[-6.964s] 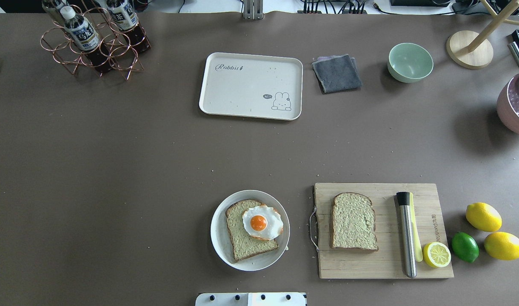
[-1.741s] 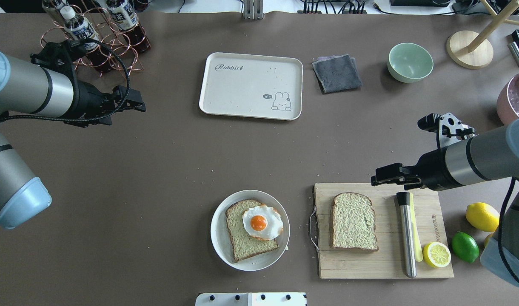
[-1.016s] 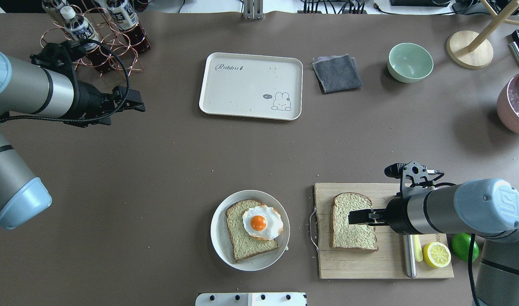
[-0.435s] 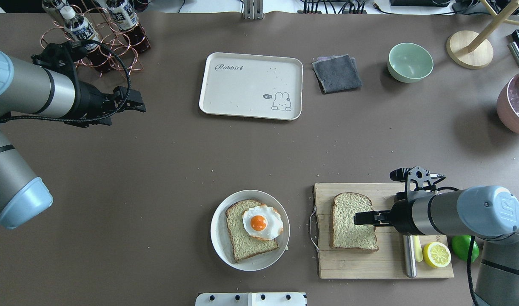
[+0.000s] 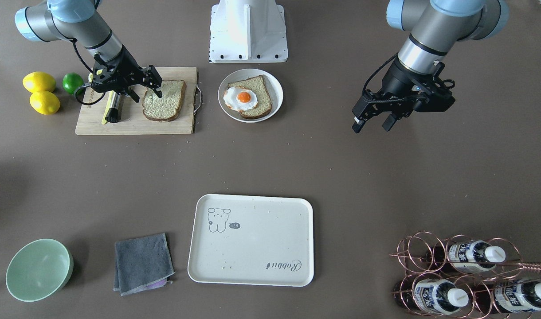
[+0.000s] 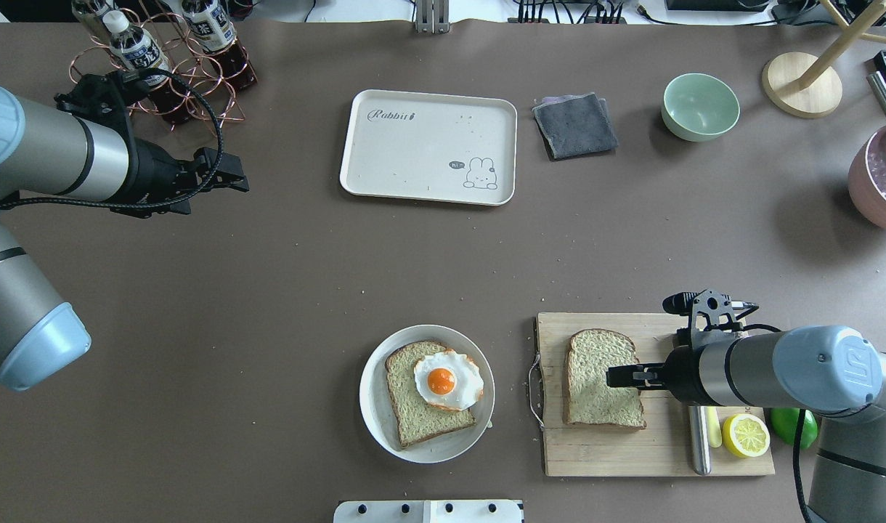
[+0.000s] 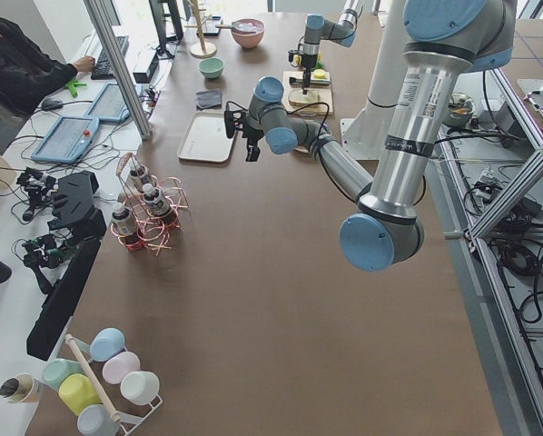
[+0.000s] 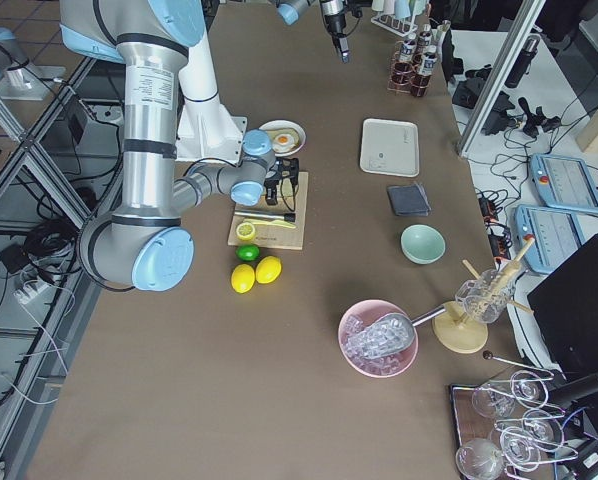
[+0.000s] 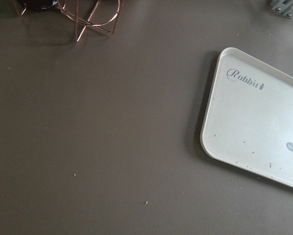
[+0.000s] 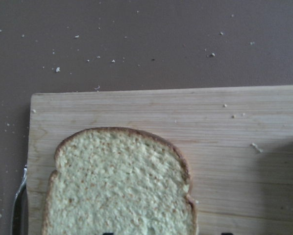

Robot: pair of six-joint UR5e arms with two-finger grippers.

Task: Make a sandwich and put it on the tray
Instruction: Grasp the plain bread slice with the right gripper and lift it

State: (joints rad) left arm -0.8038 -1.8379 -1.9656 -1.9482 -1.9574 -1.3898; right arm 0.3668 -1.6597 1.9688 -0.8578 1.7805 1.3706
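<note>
From behind the robot, the right gripper (image 5: 146,92) hangs over the loose bread slice (image 6: 595,363) on the cutting board (image 6: 595,450), fingers spread; I can't tell if they touch it. Its arm hides part of the steel tool (image 6: 698,450) beside the slice. At the board's 9 o'clock, the plate (image 6: 374,421) holds the other slice (image 6: 407,407) with the egg (image 6: 446,379) on top. The tray (image 6: 414,160) lies at the plate's 12 o'clock, well apart. At the tray's 9 o'clock the left gripper (image 5: 371,126) hovers over the table (image 6: 269,290), fingers parted.
</note>
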